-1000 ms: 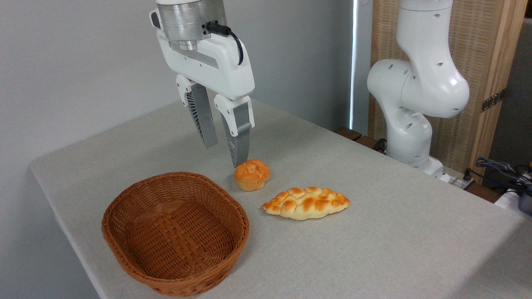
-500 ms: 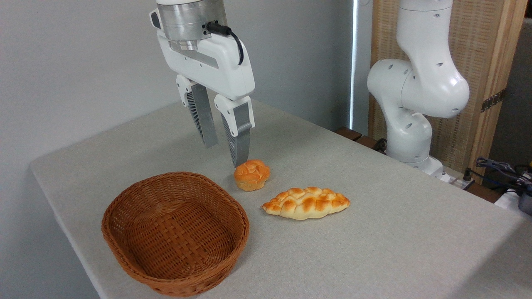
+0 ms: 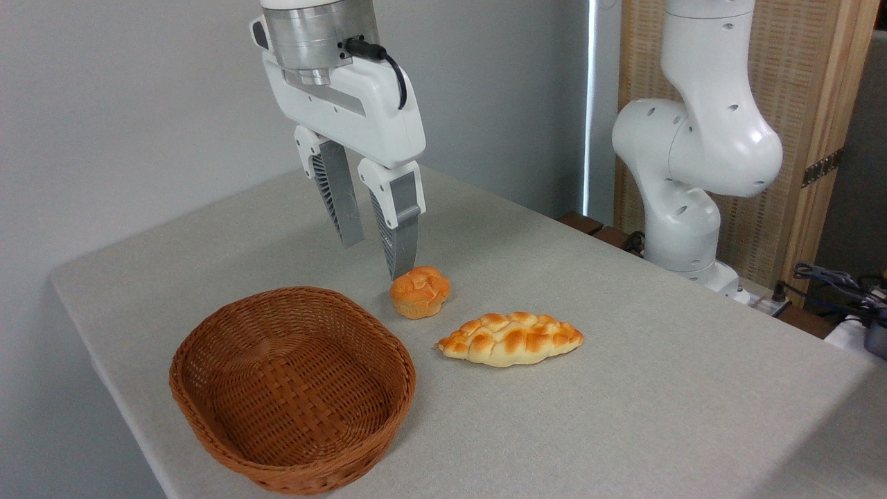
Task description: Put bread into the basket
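Gripper [image 3: 375,260] jaws open, empty, above bread [image 3: 420,292]; braided loaf [image 3: 511,338] just right, basket [image 3: 291,388] left on table [image 3: 624,388].

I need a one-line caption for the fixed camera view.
Open gripper hovers above a small round bun, beside an empty wicker basket.

The scene is evenly and brightly lit by soft, diffuse light. Faint shadows are cast on the table [image 3: 624,388] beside the basket [image 3: 291,388]. Focus is sharp throughout; no glare or blur is noted.
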### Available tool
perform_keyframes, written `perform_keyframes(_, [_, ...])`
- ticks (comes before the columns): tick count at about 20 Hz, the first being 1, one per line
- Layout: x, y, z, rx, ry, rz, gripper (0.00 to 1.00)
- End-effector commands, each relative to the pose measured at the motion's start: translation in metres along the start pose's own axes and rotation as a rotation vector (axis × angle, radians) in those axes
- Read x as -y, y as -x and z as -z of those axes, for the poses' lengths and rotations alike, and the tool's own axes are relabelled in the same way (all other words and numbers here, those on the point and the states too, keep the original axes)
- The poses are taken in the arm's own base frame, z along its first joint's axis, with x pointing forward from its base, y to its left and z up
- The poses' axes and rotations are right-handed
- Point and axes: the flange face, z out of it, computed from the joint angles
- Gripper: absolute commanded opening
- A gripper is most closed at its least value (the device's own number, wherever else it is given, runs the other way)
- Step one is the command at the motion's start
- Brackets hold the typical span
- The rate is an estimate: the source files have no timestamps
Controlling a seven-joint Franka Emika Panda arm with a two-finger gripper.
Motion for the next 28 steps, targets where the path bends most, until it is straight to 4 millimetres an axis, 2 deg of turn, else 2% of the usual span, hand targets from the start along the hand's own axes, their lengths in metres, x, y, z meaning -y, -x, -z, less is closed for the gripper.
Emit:
perform_keyframes(1, [-0.004, 0.006, 0.001, 0.005, 0.001, 0.003, 1.00])
perform_keyframes(8, [-0.006, 0.006, -0.001, 0.015, 0.011, 0.000, 1.00])
perform_keyframes(11, [-0.015, 0.003, -0.009, 0.030, 0.023, -0.017, 1.00])
perform_keyframes(16, [-0.049, 0.042, -0.032, 0.009, 0.000, -0.092, 1.00])
perform_keyframes(20, [-0.076, 0.059, -0.061, -0.013, -0.019, -0.108, 1.00])
perform_keyframes(24, [-0.107, 0.048, -0.092, -0.029, 0.072, -0.143, 1.00])
perform_keyframes(28, [-0.139, 0.025, -0.123, -0.039, 0.030, -0.214, 1.00])
